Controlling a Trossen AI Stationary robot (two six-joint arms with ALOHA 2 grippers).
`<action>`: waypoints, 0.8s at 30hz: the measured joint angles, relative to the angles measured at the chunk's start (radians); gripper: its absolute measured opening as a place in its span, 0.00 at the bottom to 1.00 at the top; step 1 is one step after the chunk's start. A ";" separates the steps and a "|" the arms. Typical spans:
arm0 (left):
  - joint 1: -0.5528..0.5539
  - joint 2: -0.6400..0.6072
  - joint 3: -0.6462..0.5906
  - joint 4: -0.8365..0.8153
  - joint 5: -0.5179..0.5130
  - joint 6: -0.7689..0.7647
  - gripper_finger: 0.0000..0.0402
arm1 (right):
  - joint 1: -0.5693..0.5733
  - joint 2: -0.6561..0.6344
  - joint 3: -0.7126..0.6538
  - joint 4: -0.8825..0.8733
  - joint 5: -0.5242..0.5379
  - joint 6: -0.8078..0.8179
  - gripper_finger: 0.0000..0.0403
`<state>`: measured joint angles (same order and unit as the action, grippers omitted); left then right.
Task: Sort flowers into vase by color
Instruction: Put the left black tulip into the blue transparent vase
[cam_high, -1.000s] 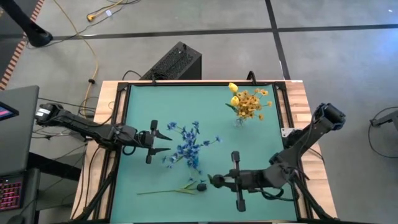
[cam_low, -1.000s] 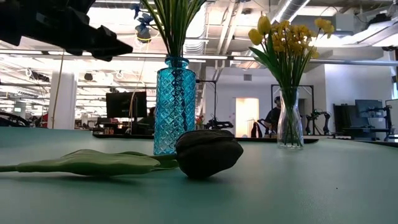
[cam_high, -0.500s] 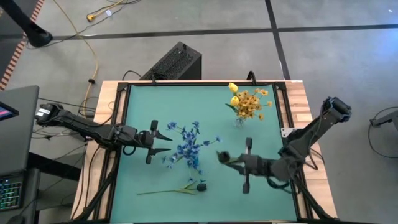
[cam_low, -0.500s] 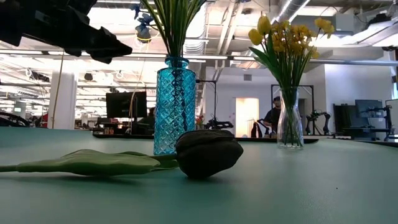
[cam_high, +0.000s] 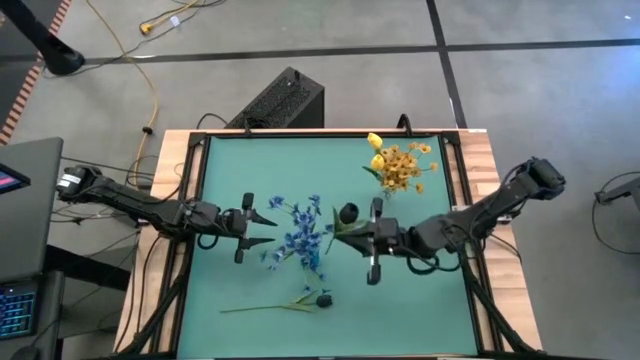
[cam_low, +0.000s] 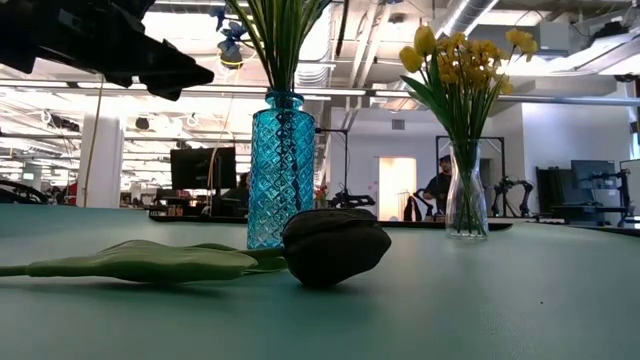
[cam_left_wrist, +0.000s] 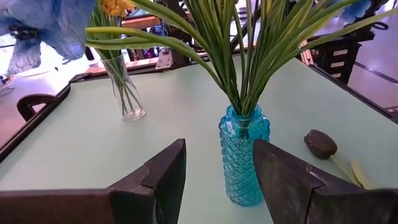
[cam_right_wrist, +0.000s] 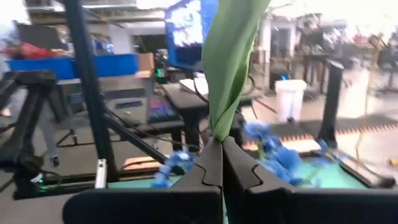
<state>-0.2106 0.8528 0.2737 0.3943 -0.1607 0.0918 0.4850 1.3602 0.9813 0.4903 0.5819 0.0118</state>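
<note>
A dark blackish bud (cam_low: 336, 245) lies on its side at the near edge of the green table (cam_high: 250, 170), its flat green stalk and leaf (cam_low: 140, 262) stretched along the surface beside it; from above, this stem (cam_high: 290, 302) rests just in front of the blue blooms. Behind it stands a blue patterned glass vase (cam_low: 280, 170) holding blue small-bloom sprays (cam_high: 305, 232) on long green stalks. The left gripper (cam_high: 262, 217) hovers just beside this vase, on its left, with its two fingers (cam_left_wrist: 165, 177) spread apart and nothing between them. On the other side of the blue vase, the right gripper (cam_high: 352, 228) is raised above the middle of the table, its fingers (cam_right_wrist: 211, 165) pressed together on the green stalk (cam_right_wrist: 233, 56) of a second dark bud (cam_high: 347, 213), which hangs in the air between the two vases. Farther back, toward the right rear corner, a clear glass vase (cam_low: 466, 200) holds yellow tulips (cam_high: 375, 148) and yellow small-bloom sprays (cam_high: 405, 168). Beyond the table, a person (cam_low: 438, 185) stands in the room behind.
</note>
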 joint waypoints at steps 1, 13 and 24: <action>0.000 0.000 0.000 0.005 0.000 0.000 0.43 | 0.014 0.000 0.000 0.005 0.007 -0.016 0.05; 0.001 0.195 -0.001 0.202 0.059 0.039 0.43 | 0.071 0.197 -0.001 0.327 0.113 -0.257 0.05; 0.004 0.366 0.000 0.383 0.060 0.054 0.43 | 0.064 0.214 -0.001 0.346 0.155 -0.268 0.05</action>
<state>-0.2069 1.2185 0.2733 0.7770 -0.1009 0.1459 0.5487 1.5742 0.9806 0.8366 0.7366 -0.2564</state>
